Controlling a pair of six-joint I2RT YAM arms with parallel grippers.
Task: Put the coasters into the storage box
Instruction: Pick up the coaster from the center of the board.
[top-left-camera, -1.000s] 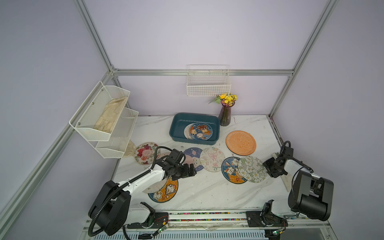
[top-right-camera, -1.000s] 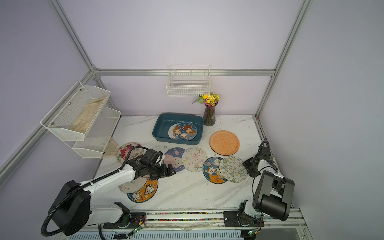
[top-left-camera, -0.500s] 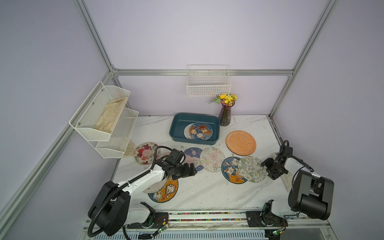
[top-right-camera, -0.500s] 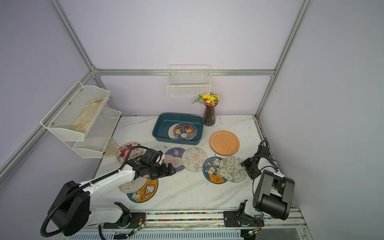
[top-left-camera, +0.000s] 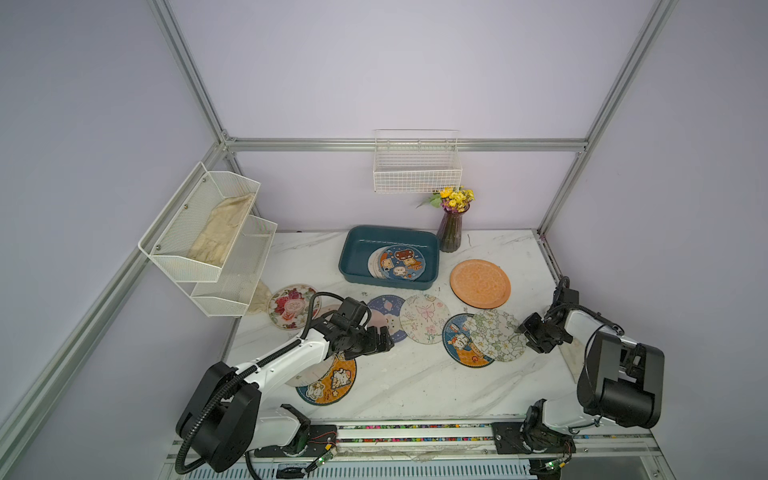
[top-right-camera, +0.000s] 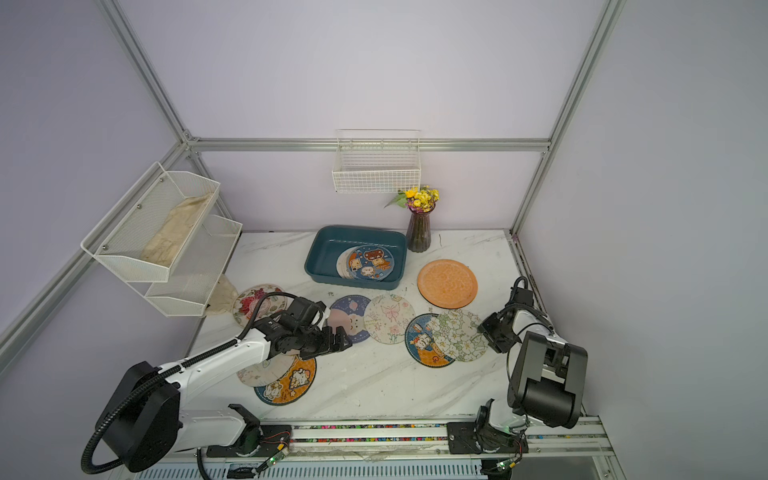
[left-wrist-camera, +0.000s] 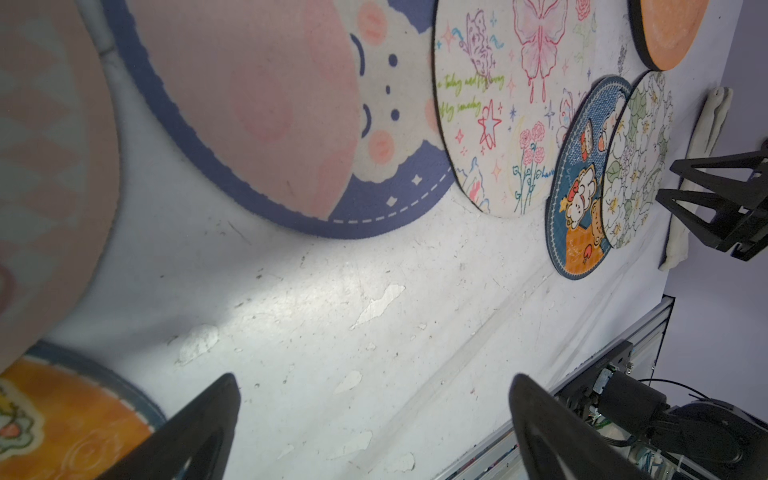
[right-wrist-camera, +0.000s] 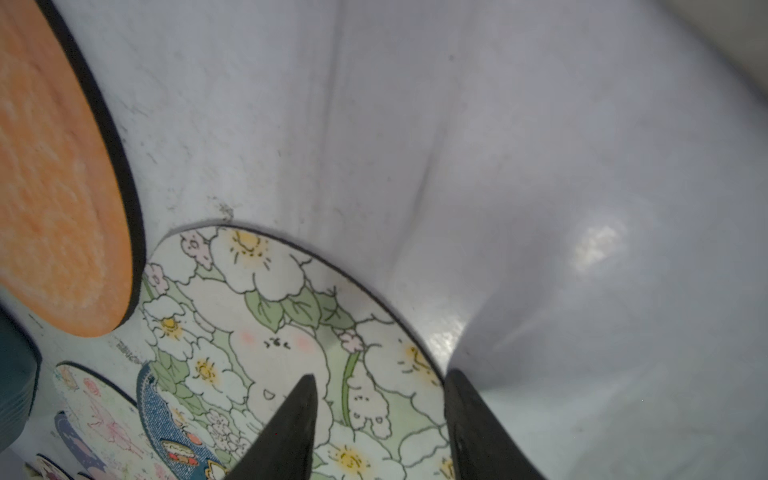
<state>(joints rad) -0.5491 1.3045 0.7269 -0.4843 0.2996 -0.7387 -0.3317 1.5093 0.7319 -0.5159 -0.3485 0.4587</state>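
Observation:
The dark teal storage box (top-left-camera: 345, 257) stands at the back and holds a small stack of coasters (top-left-camera: 401, 262). More coasters lie flat on the table: a plain orange one (top-left-camera: 480, 284), a cream butterfly one (top-left-camera: 424, 318), a purple one (top-left-camera: 386, 309), a rose one (top-left-camera: 291, 305) and an orange cartoon one (top-left-camera: 332, 382). A white floral coaster (top-left-camera: 496, 334) overlaps a blue cartoon one (top-left-camera: 459, 340). My right gripper (right-wrist-camera: 380, 374) is low at the floral coaster's (right-wrist-camera: 270, 324) right rim, with its jaws apart astride that rim. My left gripper (left-wrist-camera: 374, 380) is wide open over bare table beside the purple coaster (left-wrist-camera: 270, 104).
A purple vase of yellow flowers (top-left-camera: 452, 232) stands right of the box. A white wire basket (top-left-camera: 417, 166) hangs on the back wall. A white mesh tiered shelf (top-left-camera: 212, 237) holding cloth juts out on the left. A folded cloth (top-left-camera: 571, 357) lies by the right edge.
My right gripper has moved left, and the floral coaster has slid left with it. The left arm has hardly moved and stays open.

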